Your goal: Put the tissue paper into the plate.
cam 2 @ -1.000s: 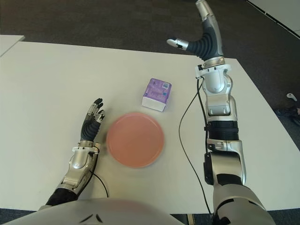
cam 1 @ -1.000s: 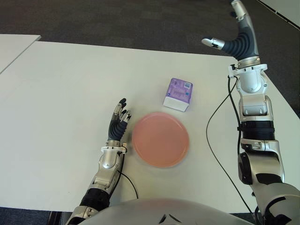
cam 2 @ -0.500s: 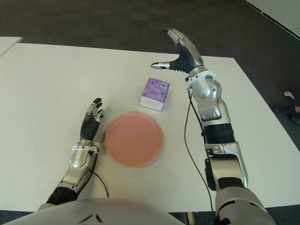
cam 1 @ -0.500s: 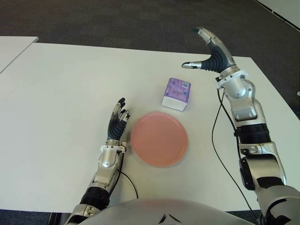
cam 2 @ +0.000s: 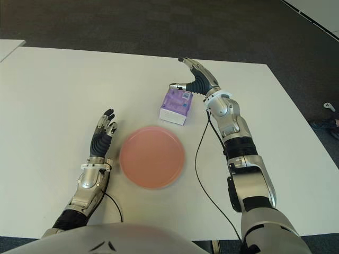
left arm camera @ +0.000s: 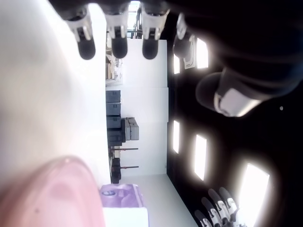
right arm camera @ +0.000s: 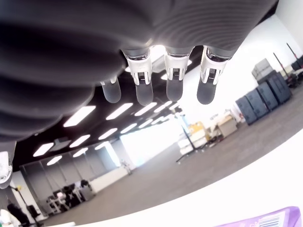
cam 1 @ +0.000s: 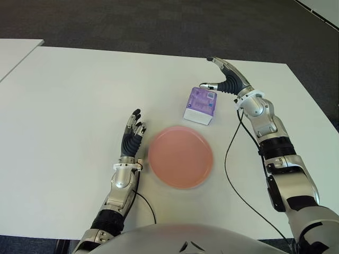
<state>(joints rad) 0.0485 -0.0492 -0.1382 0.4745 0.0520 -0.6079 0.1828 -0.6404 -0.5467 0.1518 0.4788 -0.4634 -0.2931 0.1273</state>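
Worktop [cam 1: 63, 95] nearest you holds your left hand [cam 1: 132, 138], fingers straight, holding nothing, beside the pink plate [cam 1: 180, 156]. Past the plate sits the purple tissue pack [cam 1: 201, 105]. Your right hand [cam 1: 226, 80] hovers over its far edge, fingers spread apart.

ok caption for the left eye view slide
Open right hand poised over the purple tissue pack; pink plate empty.

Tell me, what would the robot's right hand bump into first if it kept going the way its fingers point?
Probably the purple tissue pack. The open right hand hangs just above its far edge, thumb over the top, though the height gap is unclear.
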